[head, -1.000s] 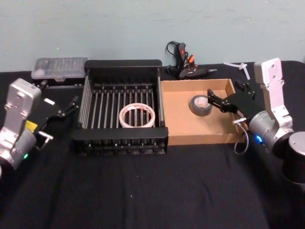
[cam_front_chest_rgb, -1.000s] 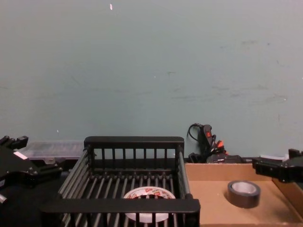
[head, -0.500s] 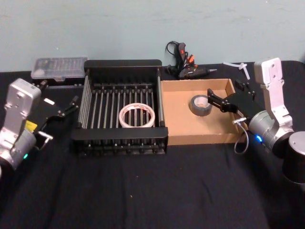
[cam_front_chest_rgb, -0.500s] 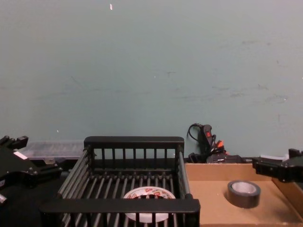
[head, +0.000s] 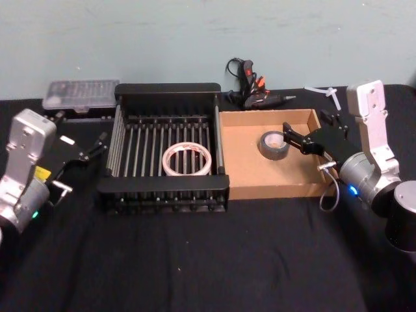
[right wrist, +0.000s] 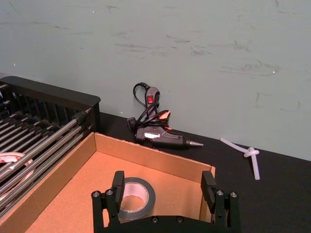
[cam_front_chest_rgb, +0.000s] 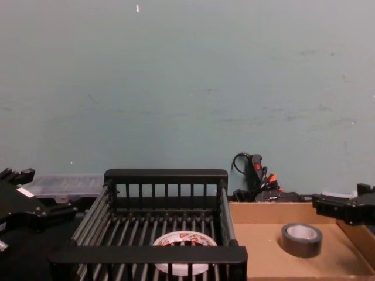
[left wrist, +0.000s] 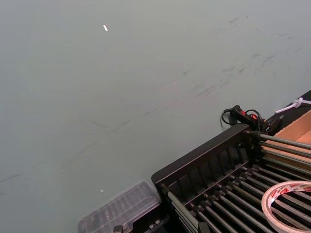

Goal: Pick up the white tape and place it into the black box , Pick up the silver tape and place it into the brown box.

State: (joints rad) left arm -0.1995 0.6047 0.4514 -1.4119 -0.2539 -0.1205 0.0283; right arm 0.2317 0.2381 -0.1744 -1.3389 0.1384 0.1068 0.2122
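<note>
The white tape (head: 187, 158), its red core print unreadable, lay in the black box (head: 168, 95). The silver tape (head: 273, 144) sat in the brown box (head: 273, 188), the right gripper (head: 290, 138) spread wide at its three o'clock. The left gripper was wide open.

The right tool (head: 290, 138), at the middle right of the head view, has stayed still beside the silver tape (head: 273, 143).
</note>
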